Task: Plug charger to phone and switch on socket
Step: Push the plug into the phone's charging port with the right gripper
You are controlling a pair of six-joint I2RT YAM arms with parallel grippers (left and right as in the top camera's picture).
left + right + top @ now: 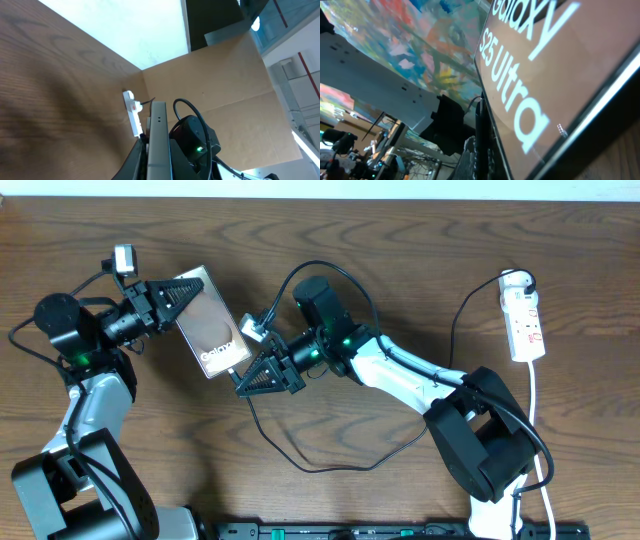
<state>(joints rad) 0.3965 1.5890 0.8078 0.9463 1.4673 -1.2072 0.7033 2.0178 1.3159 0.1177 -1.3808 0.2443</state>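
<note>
The phone [210,328] is a bronze-brown slab with white lettering, held off the table at the left. My left gripper [178,293] is shut on its far end; in the left wrist view the phone's edge [158,142] stands between the fingers [156,172]. My right gripper [248,380] is at the phone's near end, shut on the charger's black plug [480,131]. The phone's "Galaxy S25 Ultra" lettering [535,70] fills the right wrist view beside the right fingers [481,155]. The charger cable [330,468] loops over the table toward the white socket [524,318] at the far right.
The socket's white cord [540,430] runs down the right edge. The socket also shows in the left wrist view [132,112], beyond the right arm's black wrist housing [194,137]. A black rail [380,530] lies along the table's front edge.
</note>
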